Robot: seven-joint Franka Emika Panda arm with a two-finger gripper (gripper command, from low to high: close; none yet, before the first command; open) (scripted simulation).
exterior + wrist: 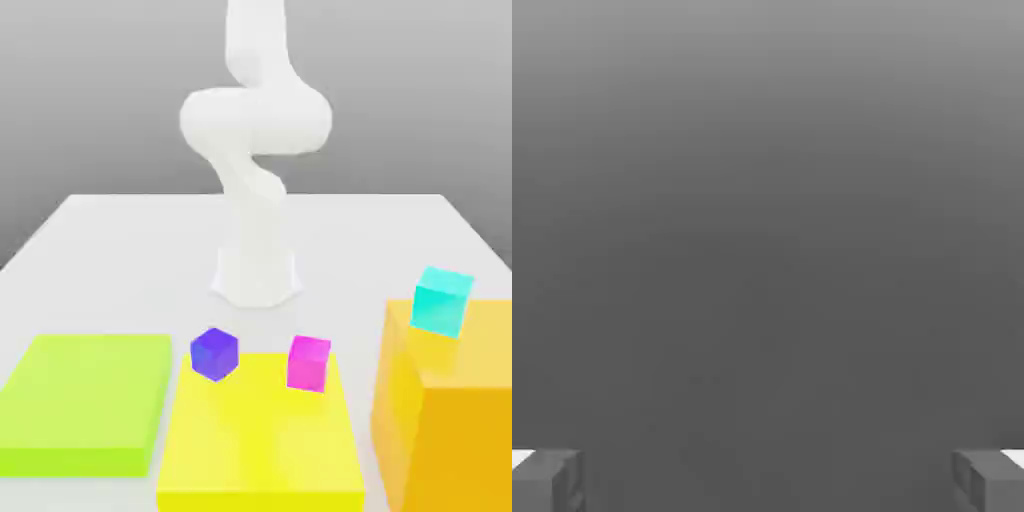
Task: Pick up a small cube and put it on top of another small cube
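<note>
The small cyan cube sits on top of a tall orange block at the exterior view's right. Two other small cubes rest on a low yellow platform: a blue one near its back left corner and a magenta one toward its back right. The white arm rises from its base behind the platforms. In the hand view my gripper is open, its grey fingertips far apart with nothing between them, facing plain grey background.
A low lime-green platform lies at the exterior view's left, beside the yellow one. The white tabletop stretches behind the platforms around the arm's base. The orange block stands much taller than the two flat platforms.
</note>
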